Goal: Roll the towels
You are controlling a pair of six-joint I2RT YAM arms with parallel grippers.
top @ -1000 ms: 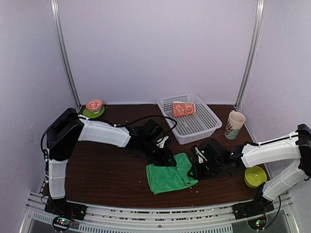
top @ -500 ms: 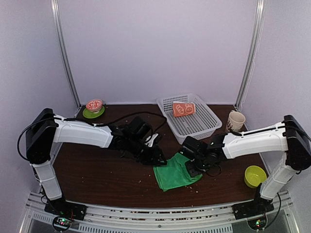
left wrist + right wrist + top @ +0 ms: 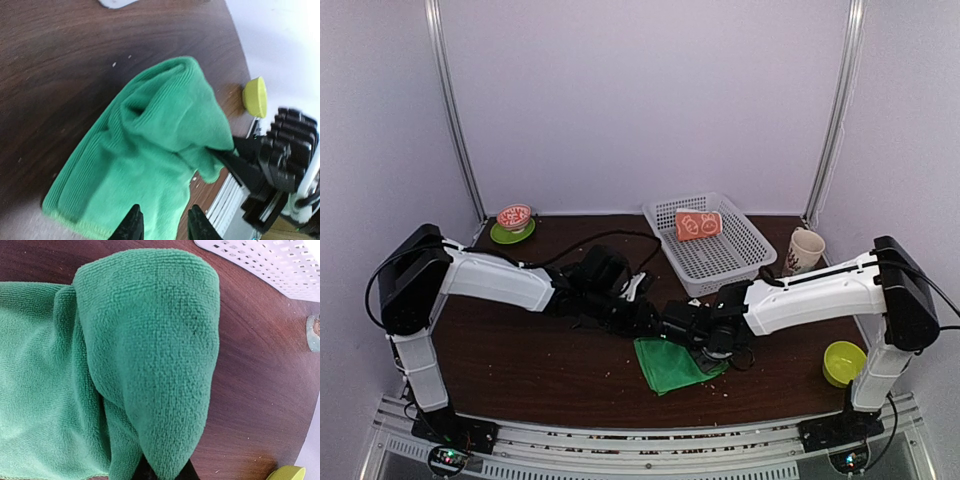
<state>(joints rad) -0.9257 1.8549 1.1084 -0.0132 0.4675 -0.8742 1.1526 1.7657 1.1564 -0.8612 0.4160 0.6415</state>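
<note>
The green towel (image 3: 672, 365) lies bunched on the brown table, with its right part folded up and over to the left. My right gripper (image 3: 693, 336) is shut on that raised fold; in the right wrist view the green towel (image 3: 150, 355) drapes from the right gripper (image 3: 165, 473) and hides the fingertips. My left gripper (image 3: 648, 321) hovers at the towel's far left edge. In the left wrist view the left gripper (image 3: 165, 222) stands open above the green towel (image 3: 150, 145), holding nothing. The orange towel (image 3: 698, 224) lies rolled in the white basket (image 3: 740, 262).
A printed cup (image 3: 804, 250) stands right of the basket. A yellow-green bowl (image 3: 844, 362) sits near the front right. A green plate with a red bowl (image 3: 513, 222) is at the back left. Crumbs dot the table around the towel.
My right gripper has stayed almost in place, holding the green towel's right edge over itself. The towel now looks narrower and bunched. The left gripper drew back slightly leftward.
</note>
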